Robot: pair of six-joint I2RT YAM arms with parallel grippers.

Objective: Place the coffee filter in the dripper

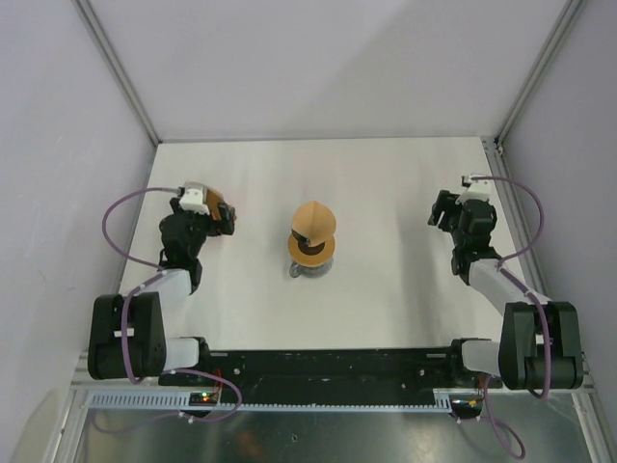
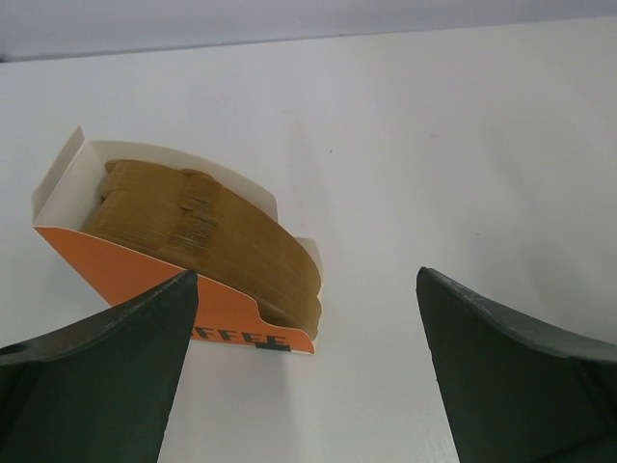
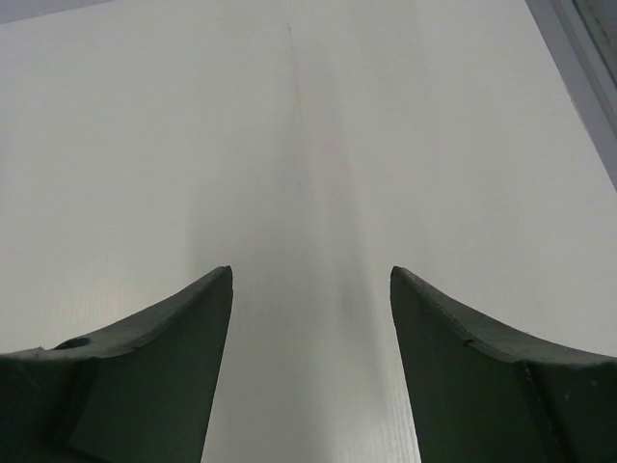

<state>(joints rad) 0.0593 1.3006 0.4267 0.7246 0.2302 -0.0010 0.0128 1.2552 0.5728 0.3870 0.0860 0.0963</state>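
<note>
Top external view, read from left to right: the left tool (image 1: 214,220) hovers at the left side of the white surface (image 1: 386,193), just beside an orange holder (image 2: 116,265). In the left wrist view its fingers (image 2: 96,376) are spread wide and grip nothing, and the holder stands upright between and beyond them with a stack of brown paper filters (image 2: 212,241) inside. At the centre, the coffee filter (image 1: 313,220) shows as a light-brown domed cone sitting in a flat wooden ring (image 1: 311,251). A grey mug (image 1: 301,272) shows below the ring. At the right, the right tool (image 1: 442,214) hangs well apart from these, fingers (image 3: 145,367) parted over bare surface, empty.
</note>
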